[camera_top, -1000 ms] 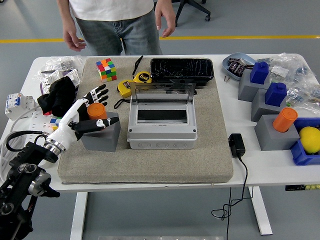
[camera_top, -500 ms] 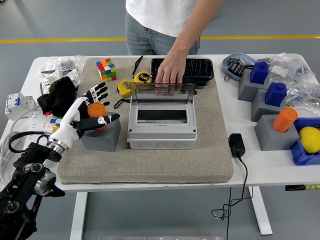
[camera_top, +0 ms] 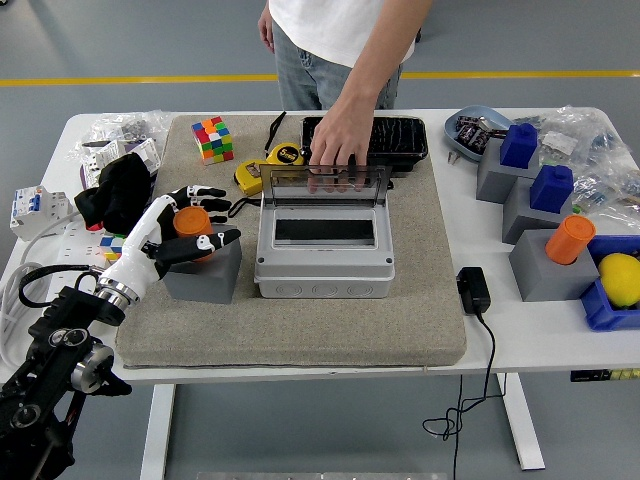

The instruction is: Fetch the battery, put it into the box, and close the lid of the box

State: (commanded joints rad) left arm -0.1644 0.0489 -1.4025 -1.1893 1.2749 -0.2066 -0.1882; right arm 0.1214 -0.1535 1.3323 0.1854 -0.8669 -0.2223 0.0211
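The orange battery point(camera_top: 191, 220) stands upright in a grey block point(camera_top: 205, 275) on the left of the beige mat. My left hand point(camera_top: 215, 213) is at it: the fingers curl over its far side and the thumb lies across its front. The grey box point(camera_top: 322, 265) sits mid-mat with its clear lid point(camera_top: 322, 188) raised at the back. A person's hand point(camera_top: 335, 150) reaches from the far side and rests its fingers on the lid's top edge. My right arm is out of view.
A Rubik's cube point(camera_top: 211, 138), a yellow tape measure point(camera_top: 285, 155) and a black tray point(camera_top: 365, 135) lie behind the box. A black adapter point(camera_top: 473, 290) lies right of the mat. Grey blocks with blue and orange pieces point(camera_top: 548, 265) stand at the right.
The person stepped up and put a hand on the lid's top edge. My left fingers went from spread to curled around the battery.
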